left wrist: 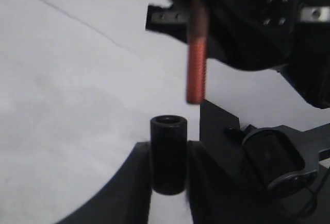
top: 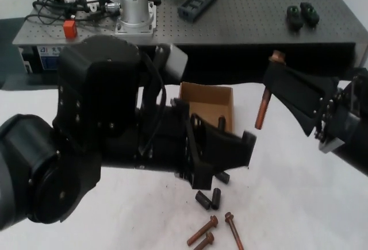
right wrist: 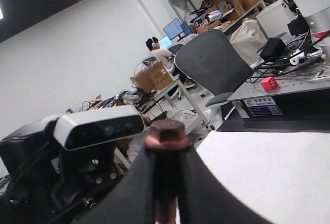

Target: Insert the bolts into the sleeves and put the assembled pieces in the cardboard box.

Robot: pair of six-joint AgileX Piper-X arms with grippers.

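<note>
At the brown cardboard box (top: 214,99) much is hidden from us. The left arm's black bulk covers the box's near-left corner and most of its floor, and we cannot tell what lies inside.

Just in front of the box's near wall, the left gripper (left wrist: 168,183) is closed on a short black cylindrical sleeve (left wrist: 168,152). Its fingers clasp the sleeve's lower half. The sleeve's long axis stands upright, with the open mouth facing up.

To the right of the box and raised above the bench, the right gripper (right wrist: 166,198) clamps a copper-coloured hex-head bolt (top: 263,107). The bolt's long axis runs near vertical with a slight tilt, head up and threaded tip down. In the high view a gripper finger hides part of the shank below the head. In the left wrist view the bolt's upper part is lost against the dark gripper. Its tip hangs just above the sleeve's mouth and a little to one side, apart from it and not entered.

On the white bench cover (top: 299,204), on the near side of the box, lie three loose black sleeves (top: 202,199), one partly tucked under the left gripper. Farther from the box, three loose copper bolts (top: 202,231) lie flat, at least one cut off by the frame's edge.
</note>
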